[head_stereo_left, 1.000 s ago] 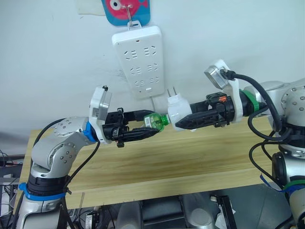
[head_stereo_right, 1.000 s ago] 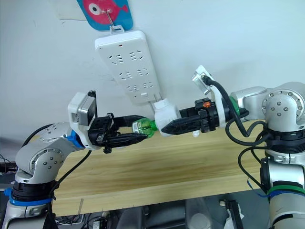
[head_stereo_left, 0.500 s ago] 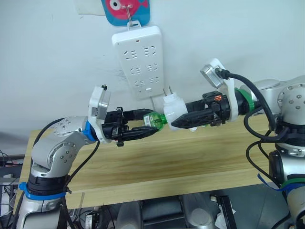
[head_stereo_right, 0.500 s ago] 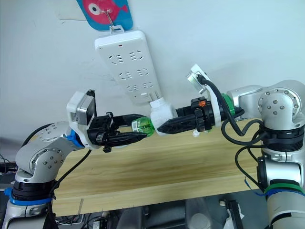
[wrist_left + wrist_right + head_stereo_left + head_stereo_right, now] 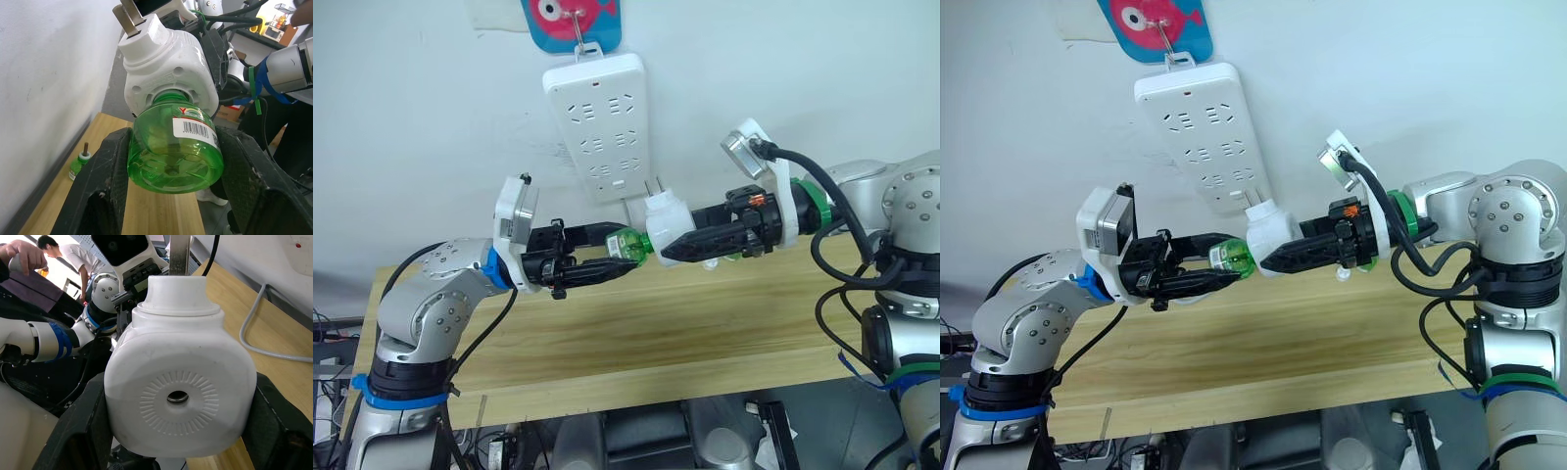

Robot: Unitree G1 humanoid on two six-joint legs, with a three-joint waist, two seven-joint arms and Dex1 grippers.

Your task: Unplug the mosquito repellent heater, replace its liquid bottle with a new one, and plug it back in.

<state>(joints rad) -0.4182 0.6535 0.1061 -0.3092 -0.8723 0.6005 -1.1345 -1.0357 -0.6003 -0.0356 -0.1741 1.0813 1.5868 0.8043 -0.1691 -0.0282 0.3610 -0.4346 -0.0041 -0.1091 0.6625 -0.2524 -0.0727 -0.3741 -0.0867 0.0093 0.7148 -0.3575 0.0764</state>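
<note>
- Wooden table (image 5: 636, 333) lies nearest, below both arms; on it by the wall stands a small green bottle with a bare wick (image 5: 79, 164), apart from the action and probably the other bottle of the swap.
- Left gripper (image 5: 607, 259) is closed around a green liquid bottle (image 5: 628, 246), one black finger on each side of its body.
- Right gripper (image 5: 680, 247) is clamped on the mosquito repellent heater (image 5: 668, 219), held in the air above the table with its prongs pointing up toward the wall.
- Bottle neck sits in the heater's socket, so the two touch; I cannot tell whether it is being screwed in or out.
- Progress, as I judge it: unplugging is done, the bottle swap is under way, and plugging back in remains.
- Label on the held bottle shows a barcode and a red-and-yellow logo, too small to read.
- White power strip (image 5: 599, 122) hangs on the wall behind, under a fish-shaped hook (image 5: 571, 20), its cable (image 5: 259, 340) trailing onto the table.
</note>
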